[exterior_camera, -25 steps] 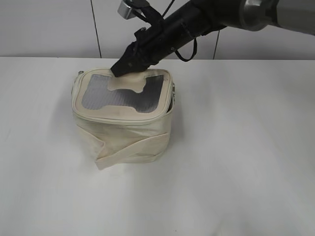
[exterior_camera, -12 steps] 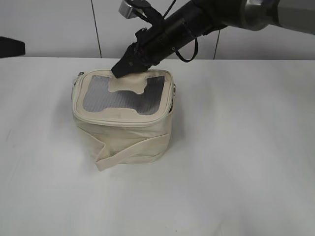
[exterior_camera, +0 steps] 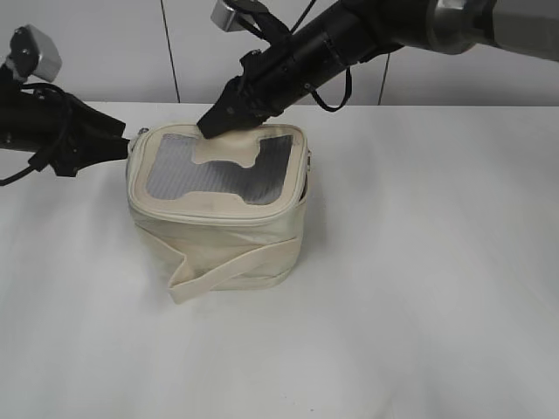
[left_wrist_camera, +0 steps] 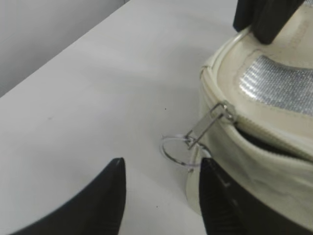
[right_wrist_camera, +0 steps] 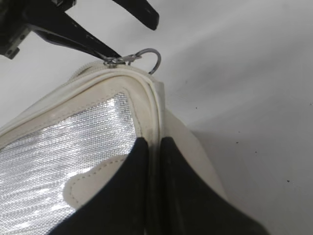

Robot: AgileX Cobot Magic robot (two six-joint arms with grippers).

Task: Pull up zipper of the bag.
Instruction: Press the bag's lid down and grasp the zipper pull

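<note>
The cream bag (exterior_camera: 223,223) stands mid-table with its grey-panelled lid up. My right gripper (exterior_camera: 212,127) is shut on the bag's far lid edge (right_wrist_camera: 155,147), pinching the piping. My left gripper (exterior_camera: 122,147) is open at the bag's left corner; in the left wrist view its fingers (left_wrist_camera: 161,188) sit just short of a silver slider (left_wrist_camera: 208,126) with a ring pull (left_wrist_camera: 178,149). The zipper (left_wrist_camera: 264,133) gapes open to the right of that slider. The same slider and ring show in the right wrist view (right_wrist_camera: 132,58). A second slider (exterior_camera: 310,159) is at the right corner.
The white table (exterior_camera: 419,288) surrounds the bag. A flat cream strap (exterior_camera: 229,269) wraps the bag's front. A white panelled wall (exterior_camera: 105,52) stands behind the table.
My left arm has come in from the left edge and now reaches the bag's left corner. My right gripper keeps its hold on the far lid edge; the bag has not moved.
</note>
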